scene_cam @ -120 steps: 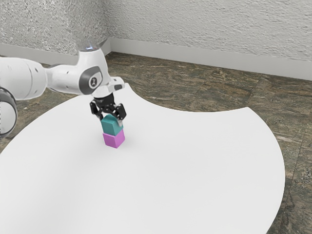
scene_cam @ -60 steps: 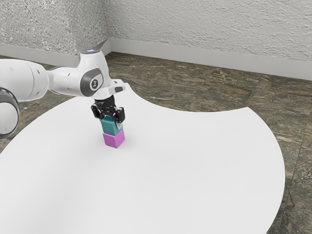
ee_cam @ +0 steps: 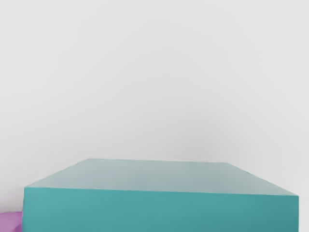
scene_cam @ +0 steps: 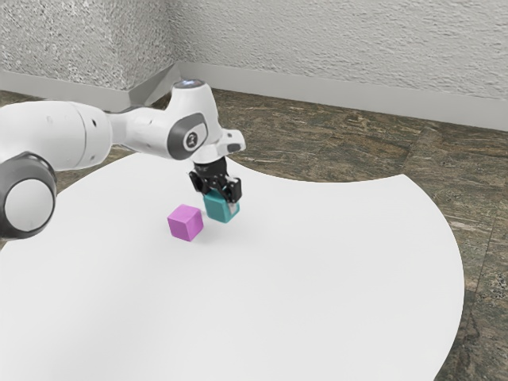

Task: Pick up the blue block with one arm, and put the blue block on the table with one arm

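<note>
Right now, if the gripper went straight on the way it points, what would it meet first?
Likely the white tabletop: the gripper points down, shut on the blue block; any gap beneath the block is hard to judge.

**Bumpy walls (scene_cam: 333, 40), brown stone-look floor (scene_cam: 486, 190)**

Exterior view: pale walls meet around 11 o'clock, smooth baseboard (scene_cam: 333, 90) below. Mottled floor at 3. White table (scene_cam: 317, 294) has a scooped edge (kinda fun, honestly) at its 1 o'clock.
</note>
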{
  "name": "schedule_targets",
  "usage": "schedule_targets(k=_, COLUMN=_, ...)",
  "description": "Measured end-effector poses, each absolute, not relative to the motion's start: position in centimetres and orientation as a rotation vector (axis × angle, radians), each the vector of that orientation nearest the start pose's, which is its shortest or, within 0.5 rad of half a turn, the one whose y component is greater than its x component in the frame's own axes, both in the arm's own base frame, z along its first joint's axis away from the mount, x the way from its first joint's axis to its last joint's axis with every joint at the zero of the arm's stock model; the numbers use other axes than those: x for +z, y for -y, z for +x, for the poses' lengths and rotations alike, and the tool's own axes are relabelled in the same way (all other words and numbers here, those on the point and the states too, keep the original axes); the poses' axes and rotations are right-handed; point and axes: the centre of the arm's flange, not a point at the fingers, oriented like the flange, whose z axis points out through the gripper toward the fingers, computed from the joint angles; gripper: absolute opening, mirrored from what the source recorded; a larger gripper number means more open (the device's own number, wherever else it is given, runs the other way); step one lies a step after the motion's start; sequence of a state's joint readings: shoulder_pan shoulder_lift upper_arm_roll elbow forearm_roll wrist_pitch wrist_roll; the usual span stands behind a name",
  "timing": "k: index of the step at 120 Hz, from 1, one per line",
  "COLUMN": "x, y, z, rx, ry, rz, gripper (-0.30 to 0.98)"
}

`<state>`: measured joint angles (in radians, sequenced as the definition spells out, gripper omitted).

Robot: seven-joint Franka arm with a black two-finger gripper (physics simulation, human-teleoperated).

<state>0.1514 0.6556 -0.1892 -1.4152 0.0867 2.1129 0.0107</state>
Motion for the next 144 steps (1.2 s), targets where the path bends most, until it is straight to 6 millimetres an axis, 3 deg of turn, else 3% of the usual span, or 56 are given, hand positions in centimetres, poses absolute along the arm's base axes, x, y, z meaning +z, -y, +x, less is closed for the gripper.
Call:
schedule_targets(k=14, x=30.2, y=0.7, z=72.8, rx=-0.041, ry=-0.103, rz=-3.184, gripper=0.39)
schedule_targets(k=44, x=27.1, y=0.8, z=72.7, rx=0.018, ry=-0.105, rz=-3.191, gripper=0.39)
schedule_targets(k=55, x=26.9, y=0.8, z=72.7, rx=0.021, ry=-0.105, rz=-3.191, gripper=0.4)
schedule_targets(k=77, x=26.5, y=1.0, z=72.7, rx=0.029, ry=-0.11, rz=-3.191, gripper=0.56)
schedule_targets(k=93, x=28.3, y=1.8, z=73.1, rx=-0.02, ry=-0.129, rz=-3.191, gripper=0.62)
schedule_targets(k=101, x=31.2, y=2.5, z=73.3, rx=-0.085, ry=-0.147, rz=-3.186, gripper=0.64)
schedule_targets(k=117, x=45.5, y=3.3, z=71.7, rx=-0.347, ry=-0.172, rz=-3.144, gripper=0.66)
schedule_targets(k=124, x=52.3, y=4.6, z=69.3, rx=-0.396, ry=-0.212, rz=-3.124, gripper=0.67)
schedule_targets(k=128, x=57.1, y=5.0, z=67.0, rx=-0.427, ry=-0.26, rz=-3.099, gripper=0.67)
schedule_targets(k=132, x=60.7, y=5.5, z=64.9, rx=-0.436, ry=-0.329, rz=-3.075, gripper=0.67)
schedule_targets(k=136, x=62.8, y=6.0, z=62.9, rx=-0.408, ry=-0.409, rz=-3.054, gripper=0.67)
schedule_targets(k=144, x=65.0, y=6.9, z=59.1, rx=-0.326, ry=-0.546, rz=-3.014, gripper=0.68)
